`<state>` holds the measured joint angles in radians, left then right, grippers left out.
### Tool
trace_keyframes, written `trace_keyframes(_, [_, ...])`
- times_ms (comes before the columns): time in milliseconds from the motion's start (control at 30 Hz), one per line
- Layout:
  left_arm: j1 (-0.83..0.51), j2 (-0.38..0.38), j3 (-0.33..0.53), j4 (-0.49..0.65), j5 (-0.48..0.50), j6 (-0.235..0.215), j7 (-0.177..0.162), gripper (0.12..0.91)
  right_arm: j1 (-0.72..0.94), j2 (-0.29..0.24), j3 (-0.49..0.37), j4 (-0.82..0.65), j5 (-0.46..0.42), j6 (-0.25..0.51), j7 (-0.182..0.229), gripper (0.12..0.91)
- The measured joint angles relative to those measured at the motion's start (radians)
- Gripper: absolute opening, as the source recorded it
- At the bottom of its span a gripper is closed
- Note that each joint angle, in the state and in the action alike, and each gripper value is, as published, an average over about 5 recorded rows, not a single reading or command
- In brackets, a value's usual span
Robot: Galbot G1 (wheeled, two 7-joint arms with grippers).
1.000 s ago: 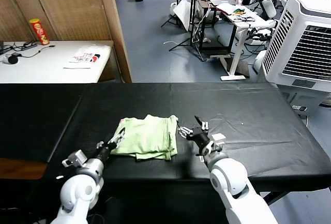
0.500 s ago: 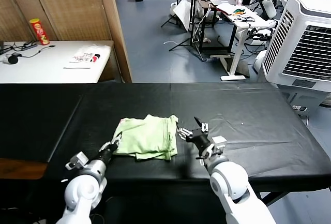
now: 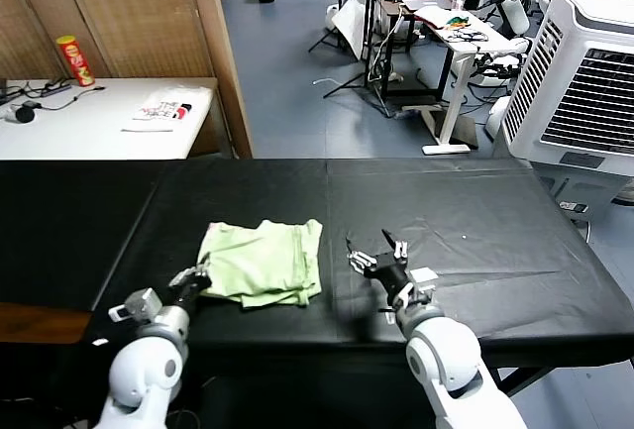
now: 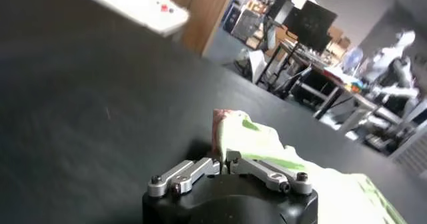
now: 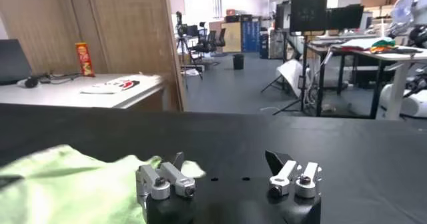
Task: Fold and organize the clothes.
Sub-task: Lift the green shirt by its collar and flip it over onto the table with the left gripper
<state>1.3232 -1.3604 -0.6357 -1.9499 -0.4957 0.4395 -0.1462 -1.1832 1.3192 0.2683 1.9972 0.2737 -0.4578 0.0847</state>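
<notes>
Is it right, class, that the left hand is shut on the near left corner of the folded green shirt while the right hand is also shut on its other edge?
Not quite. The left hand is shut on the shirt at its near left corner, but the right hand is open and off the cloth, over the table beside it. The head view shows the gap, and the right wrist view shows its fingers spread with nothing between them.

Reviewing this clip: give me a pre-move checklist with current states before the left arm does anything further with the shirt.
1. Left gripper shut on the shirt at its near left corner: ok.
2. Right gripper open and off the shirt, over bare table: ok.
3. Shirt fully on the table, away from the front edge: ok.
4. Shirt folded into a neat stack: not ok, layers uneven at the near edge.
5. How many layers the left jaws hold: cannot tell.
</notes>
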Motion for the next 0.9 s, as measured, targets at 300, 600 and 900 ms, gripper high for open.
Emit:
trace_keyframes(300, [0.060,0.186,-0.098,-0.070,0.121,0.016,0.010,0.154,-0.002,0.011,-0.006,-0.009,-0.012,0.000,0.002,0.798])
trace_keyframes(600, [0.134,0.346,-0.243,-0.139,0.215,0.030,0.001,0.154,-0.004,0.019,-0.007,-0.020,-0.014,0.001,0.002,0.798])
trace_keyframes(900, [0.151,0.307,-0.146,-0.257,0.389,-0.026,-0.001,0.154,-0.031,0.030,-0.007,-0.021,-0.030,0.002,-0.008,0.798])
